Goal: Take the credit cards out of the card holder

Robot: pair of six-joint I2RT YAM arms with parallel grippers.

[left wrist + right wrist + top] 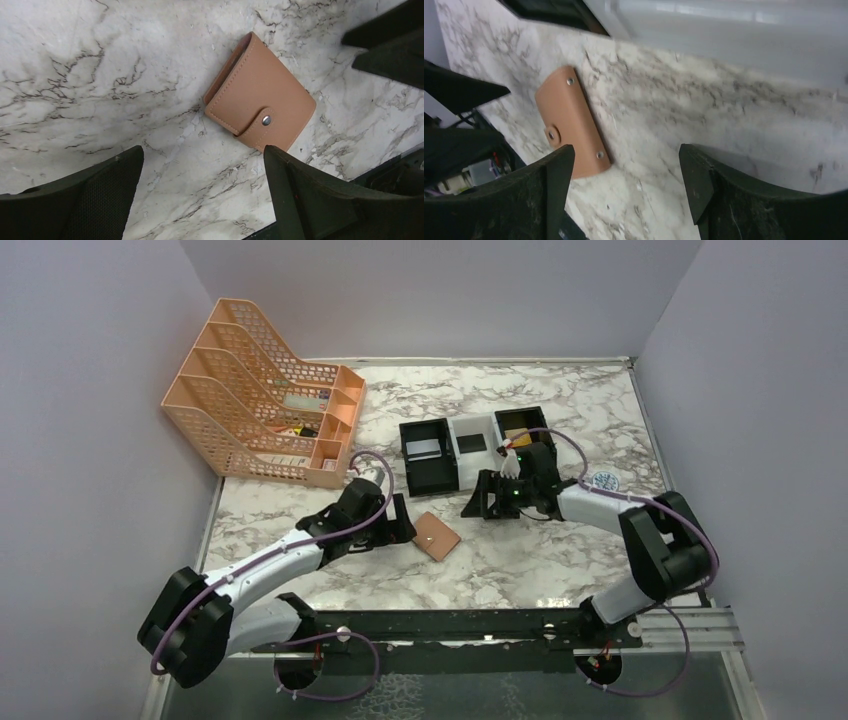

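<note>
Marble-patterned table fills the overhead view; the card holder, tan leather and folded shut, lies flat on it between the two arms; the left gripper sits just beside its left edge and the right gripper is near its upper right, neither touching it; behind them stand the box trays, black, white and black in a row; a silver-grey card lies in the left tray, a dark grey card in the white one, and a gold card in the right one, partly hidden by a cable; an orange mesh file rack stands at the far left corner.

From the left wrist, the card holder lies askew on the marble, its tab snapped down over the front edge; the left gripper has its jaws spread wide with only bare marble between them; the holder lies beyond the fingertips, apart from them.

From the right wrist, the card holder appears ahead and to the left, its rivets showing; the right gripper has its jaws spread, nothing between them; its left finger overlaps the holder's near corner in view, though contact cannot be told.
</note>
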